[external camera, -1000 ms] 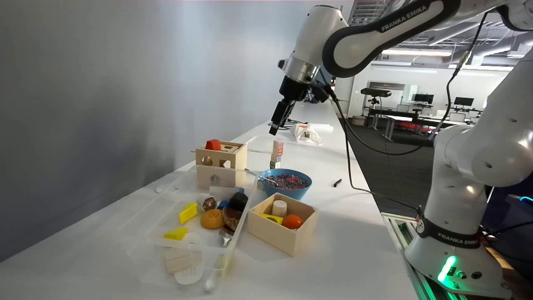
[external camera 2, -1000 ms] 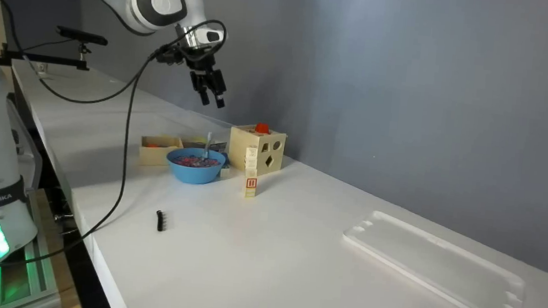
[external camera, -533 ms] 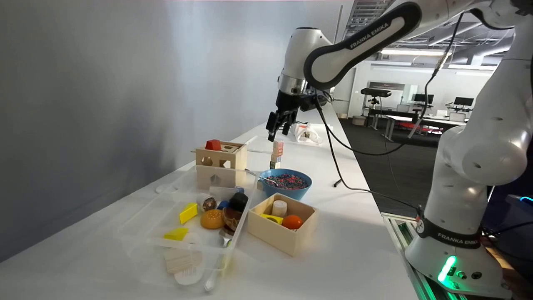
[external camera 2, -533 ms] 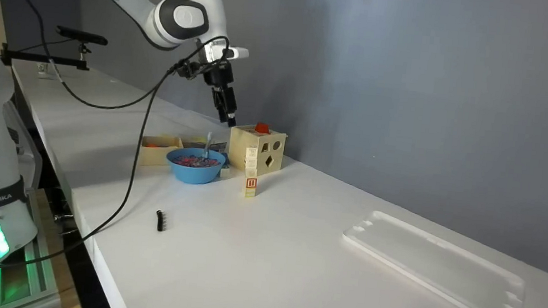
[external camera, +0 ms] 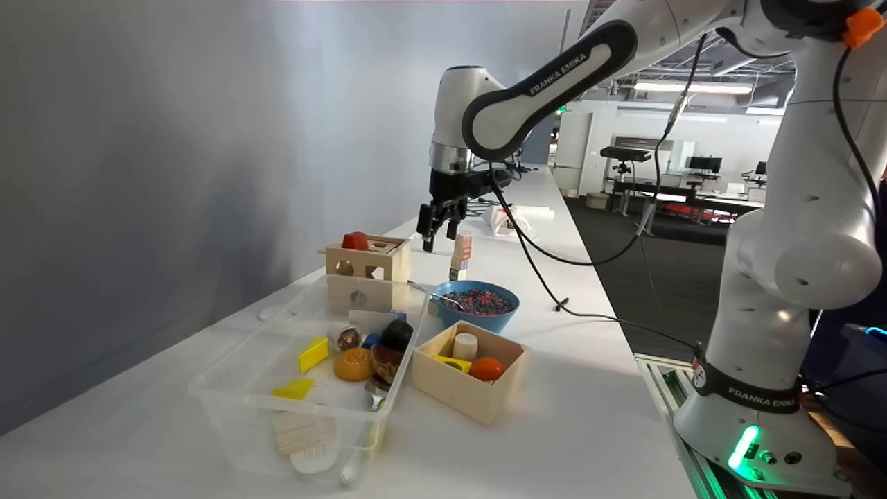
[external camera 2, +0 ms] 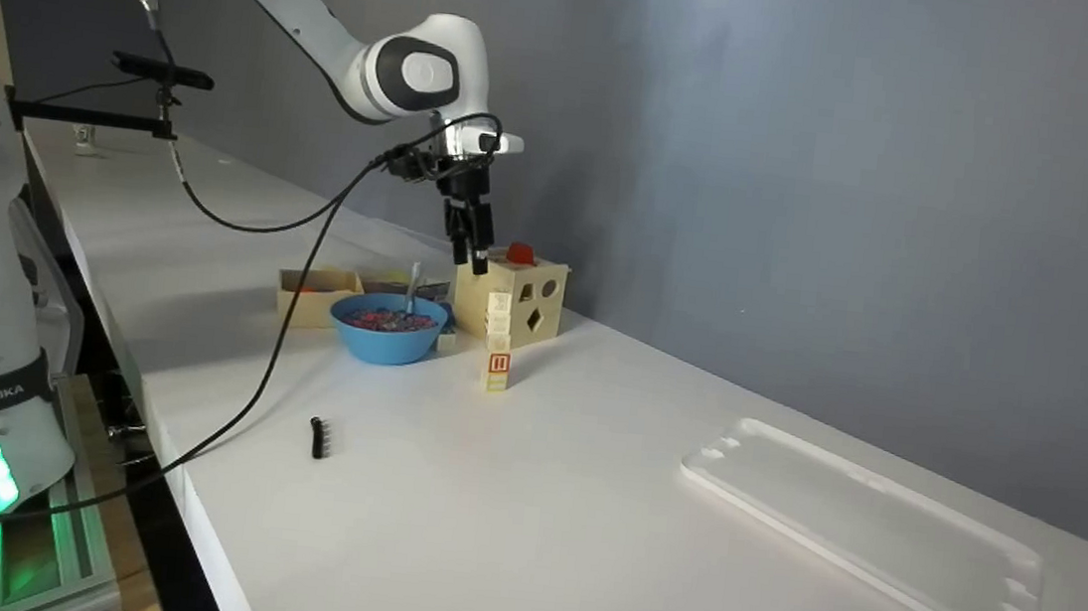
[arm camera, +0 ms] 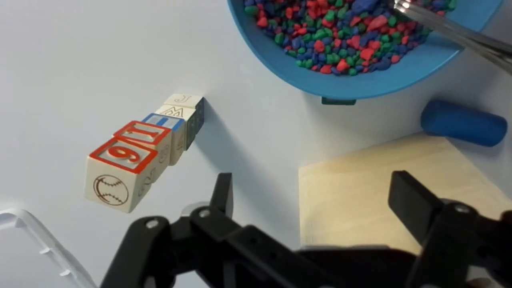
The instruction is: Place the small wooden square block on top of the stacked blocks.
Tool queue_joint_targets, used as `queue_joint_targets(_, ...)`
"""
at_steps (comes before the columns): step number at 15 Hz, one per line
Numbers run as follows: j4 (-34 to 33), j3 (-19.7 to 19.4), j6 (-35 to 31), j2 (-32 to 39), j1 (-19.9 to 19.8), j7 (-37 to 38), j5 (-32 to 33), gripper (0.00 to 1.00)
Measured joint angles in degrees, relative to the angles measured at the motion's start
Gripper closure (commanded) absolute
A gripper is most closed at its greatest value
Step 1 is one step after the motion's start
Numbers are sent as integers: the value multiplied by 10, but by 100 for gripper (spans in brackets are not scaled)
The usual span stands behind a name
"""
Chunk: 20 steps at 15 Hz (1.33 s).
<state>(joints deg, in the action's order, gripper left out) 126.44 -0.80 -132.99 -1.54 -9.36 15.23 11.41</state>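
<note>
And the hand [arm camera: 313, 192] is poised, spread wide, nothing held, higher than the blue bowl [external camera 2: 386, 346] and off on the side where the wooden box [arm camera: 360, 184] is seen. Lower, out from the hand, the small wooden block [arm camera: 338, 101], judged to be the one wanted, is found just beside the bowl, on the flank turned to the hand, all but a green edge covered by the rim in the wrist view. No long axis can be made out; a downward, bowlward reach seems called for. Farther round the bowl, the stacked blocks [arm camera: 146, 138] are seen upright. Compared with a second ago, the hand has been brought lower; stack and bowl are unmoved.
</note>
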Motion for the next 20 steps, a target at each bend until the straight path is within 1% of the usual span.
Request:
queue_joint_targets(5, -6, -6, -1, 9, 6, -2, 0, 0)
queue_joint_targets(10, -6, -15, -54, 48, 14, -2, -8, 0)
queue_joint_targets(12, -6, -16, -65, 61, 16, -6, -11, 0)
queue_joint_targets(14, -5, -16, -70, 69, 23, -27, -16, 0)
queue_joint_targets(17, 3, -15, -82, 73, 33, -76, -41, 0)
queue_joint_targets(20, 24, -15, -110, 72, 37, -102, -58, 0)
